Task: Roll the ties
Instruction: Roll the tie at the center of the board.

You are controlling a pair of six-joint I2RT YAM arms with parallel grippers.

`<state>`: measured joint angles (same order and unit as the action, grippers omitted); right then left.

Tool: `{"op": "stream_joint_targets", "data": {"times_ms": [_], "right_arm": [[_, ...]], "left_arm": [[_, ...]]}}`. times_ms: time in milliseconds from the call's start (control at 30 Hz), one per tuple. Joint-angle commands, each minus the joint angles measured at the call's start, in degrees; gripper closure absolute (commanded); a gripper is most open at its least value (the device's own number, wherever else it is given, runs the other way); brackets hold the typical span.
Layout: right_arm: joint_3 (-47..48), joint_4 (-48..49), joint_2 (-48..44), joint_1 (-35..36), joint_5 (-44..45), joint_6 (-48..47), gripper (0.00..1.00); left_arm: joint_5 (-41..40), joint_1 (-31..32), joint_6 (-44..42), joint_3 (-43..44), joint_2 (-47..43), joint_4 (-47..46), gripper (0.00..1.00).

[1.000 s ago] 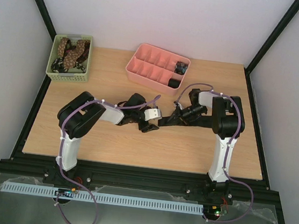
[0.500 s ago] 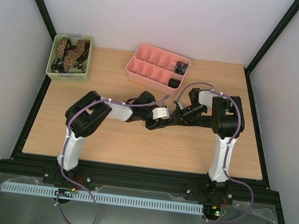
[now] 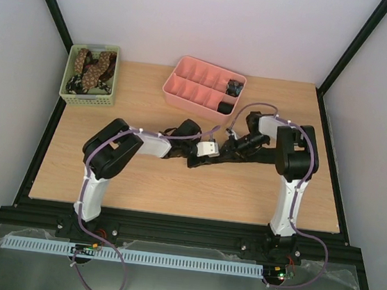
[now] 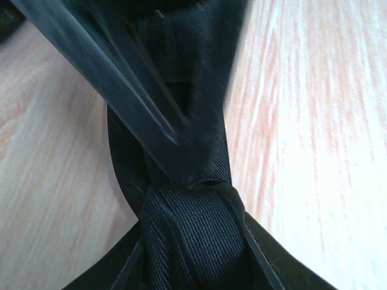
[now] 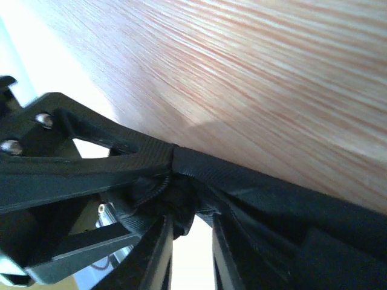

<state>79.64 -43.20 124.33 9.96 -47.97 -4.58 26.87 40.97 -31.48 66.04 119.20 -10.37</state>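
Observation:
A black tie point(image 3: 213, 159) lies stretched out on the wooden table point(image 3: 140, 181) from my left gripper past my right gripper at mid-table. My left gripper point(image 3: 196, 161) is shut on it: in the left wrist view ribbed black tie fabric point(image 4: 193, 235) fills the space between the jaws of the left gripper point(image 4: 192, 232), and a band stretches away from it. My right gripper point(image 3: 230, 151) faces it from the right. In the right wrist view the right gripper point(image 5: 192, 208) has its jaws slightly parted, light showing between them, a wad of tie point(image 5: 175, 205) at their tips.
A pink compartment tray point(image 3: 186, 87) at the back holds two rolled dark ties point(image 3: 225, 108) at its right end. A green basket point(image 3: 87, 98) at the back left holds brown spotted ties point(image 3: 90, 67). Purple cables run along both arms.
My left arm has reached rightward to the right gripper and closed its jaws on the black tie. The right jaws have parted a little.

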Motion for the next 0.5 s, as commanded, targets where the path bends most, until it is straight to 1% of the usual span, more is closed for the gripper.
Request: {"op": "stream_joint_targets", "data": {"times_ms": [0, 67, 233, 300, 400, 467], "right_arm": [[-0.6, 0.0, -7.4, -0.3, 0.5, -2.7, 0.77], [-0.9, 0.3, -8.4, -0.3, 0.1, -2.8, 0.76], [-2.8, 1.9, -6.4, -0.3, 5.3, -2.5, 0.77], [-4.4, 2.8, -6.0, -0.3, 6.7, -2.3, 0.78], [-6.9, 5.2, -5.6, -0.3, 8.4, -1.0, 0.78], [-7.2, 5.5, -5.3, -0.3, 7.5, -0.3, 0.78]], "left_arm": [[1.0, 0.0, -1.0, -6.1, -1.2, 9.1, 0.78], [2.3, 0.1, -3.5, -7.8, -2.5, 10.1, 0.78], [3.6, -0.5, -5.7, -8.7, -4.1, 14.0, 0.79], [3.5, -1.0, -5.3, -9.0, -4.8, 14.7, 0.79], [3.5, -1.8, -2.3, -7.9, -4.8, 16.3, 0.78], [3.3, -1.8, -1.2, -6.1, -4.1, 18.5, 0.78]]}}
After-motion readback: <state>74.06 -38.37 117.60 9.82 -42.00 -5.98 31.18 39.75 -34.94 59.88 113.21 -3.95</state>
